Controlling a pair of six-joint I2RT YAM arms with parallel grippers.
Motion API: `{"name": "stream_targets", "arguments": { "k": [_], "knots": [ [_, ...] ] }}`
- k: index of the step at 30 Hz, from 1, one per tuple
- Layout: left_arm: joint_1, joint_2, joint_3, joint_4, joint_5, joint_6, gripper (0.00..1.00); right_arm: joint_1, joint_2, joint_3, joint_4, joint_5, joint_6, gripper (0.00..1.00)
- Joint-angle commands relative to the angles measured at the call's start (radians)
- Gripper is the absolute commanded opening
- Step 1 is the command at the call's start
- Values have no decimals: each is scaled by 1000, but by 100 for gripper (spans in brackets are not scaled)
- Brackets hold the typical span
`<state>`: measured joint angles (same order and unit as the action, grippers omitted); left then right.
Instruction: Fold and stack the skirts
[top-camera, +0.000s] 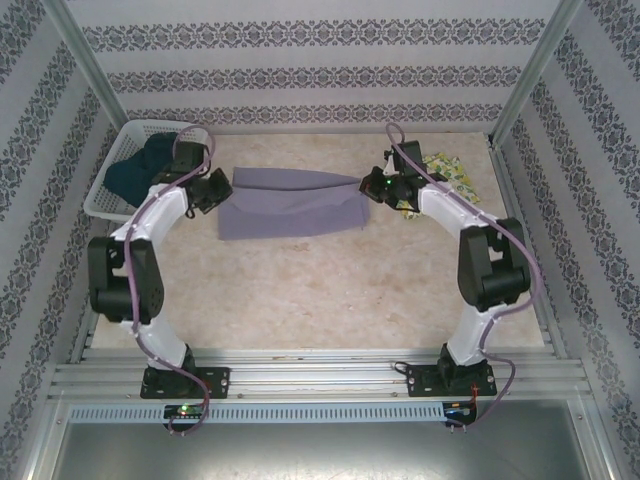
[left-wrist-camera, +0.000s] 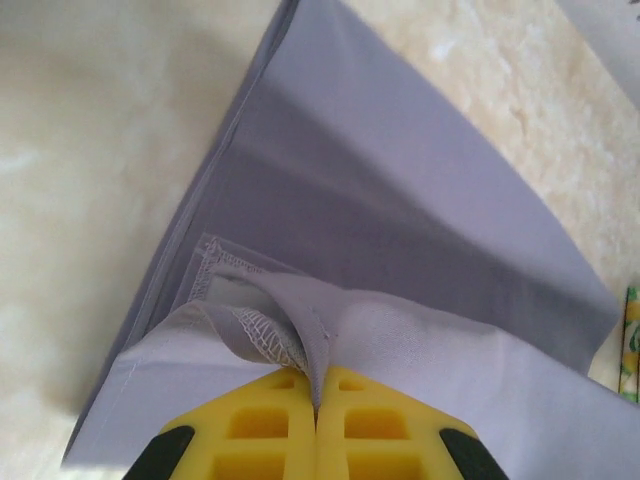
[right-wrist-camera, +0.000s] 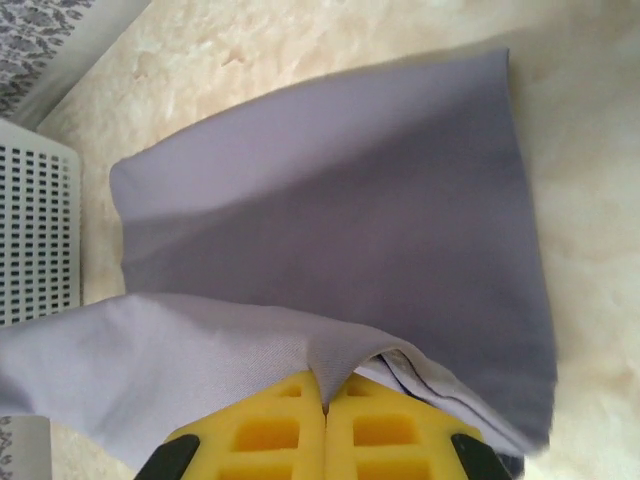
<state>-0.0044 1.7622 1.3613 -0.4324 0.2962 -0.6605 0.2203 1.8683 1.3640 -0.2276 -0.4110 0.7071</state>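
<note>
Grip, left: the left tool (left-wrist-camera: 316, 400) has its yellow pads pressed together, clamped on a pinch of the stitched edge of the grey skirt (left-wrist-camera: 400, 190). The seam bunches just above the pad tips.
Grip, right: the right tool (right-wrist-camera: 325, 395) has its pads together too, clamped on a fold at the opposite end of the same skirt. The cloth drapes over both tips.
Cloth between the tools: the gripped edge is raised and runs from one tool to the other. Beneath it the rest of the skirt lies flat on the tabletop (top-camera: 330, 290), spread toward the back wall.
Step in hand: judged to be a fold of the grey skirt, with one long edge held at both ends, ready to be carried over the layer below.
Next move: calls for both tools to travel together at an even height, keeping the edge taut, then to lay it along the other edge before letting go. Uneven travel would probably skew the fold.
Other skirts: the yellow printed skirt (top-camera: 452, 172) lies on the tabletop just beyond the right tool. The dark blue skirt (top-camera: 140, 170) sits in the white basket (top-camera: 100, 205), beside the left tool.
Progress: judged early, with no stack formed yet.
</note>
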Motion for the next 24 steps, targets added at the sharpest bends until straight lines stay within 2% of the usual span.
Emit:
{"name": "stream_targets", "arguments": {
  "k": [1,4,7,11,16,21,24],
  "knots": [
    [33,107,80,91,35,31,0,-17,110,97,16,-42,-8,0],
    [40,234,161,147,71,19,0,-27,226,186,2,-37,-16,0],
    [41,384,258,110,81,8,0,-27,331,276,-87,-42,-46,0],
    [42,428,211,105,73,15,0,-34,317,193,-100,-26,-71,0],
    [47,257,-31,103,86,47,0,-41,139,-72,-69,-53,-82,0],
    [52,-61,-353,41,58,41,0,-32,-90,-339,-87,-41,-95,0],
    [53,-235,-449,19,62,-6,0,-32,-212,-427,-89,-36,-58,0]
  ]
}}
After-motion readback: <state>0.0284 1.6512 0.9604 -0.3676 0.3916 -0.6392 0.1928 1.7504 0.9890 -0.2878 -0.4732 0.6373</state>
